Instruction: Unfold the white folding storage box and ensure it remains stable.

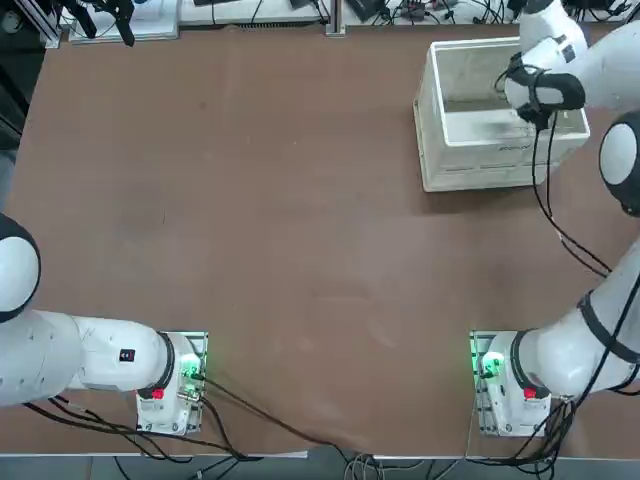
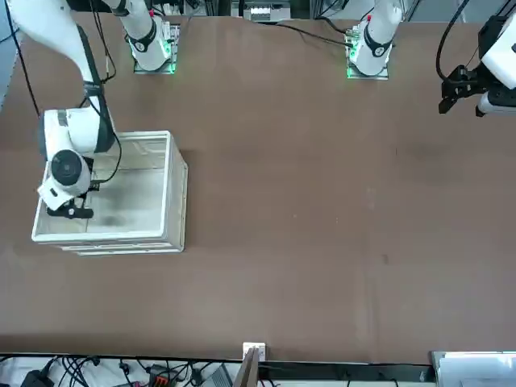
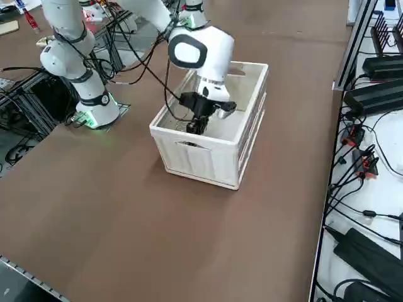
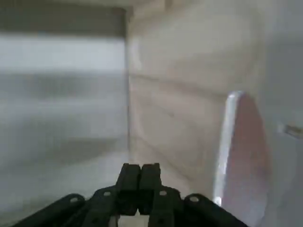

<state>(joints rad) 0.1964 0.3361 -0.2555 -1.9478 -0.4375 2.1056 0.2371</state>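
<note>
In the overhead view, the brown tabletop [image 1: 300,240] spanned the scene from the left. The white storage box [image 1: 428,130] stood at the table's far right area, walls raised and open side up. Farther right, over the box's interior, the right gripper [image 4: 140,169] pointed downward, its two fingers together; its tips appeared to sit just within the opening, though depth was hard to judge. The white right arm [image 1: 575,350] extended along the table's right side.
</note>
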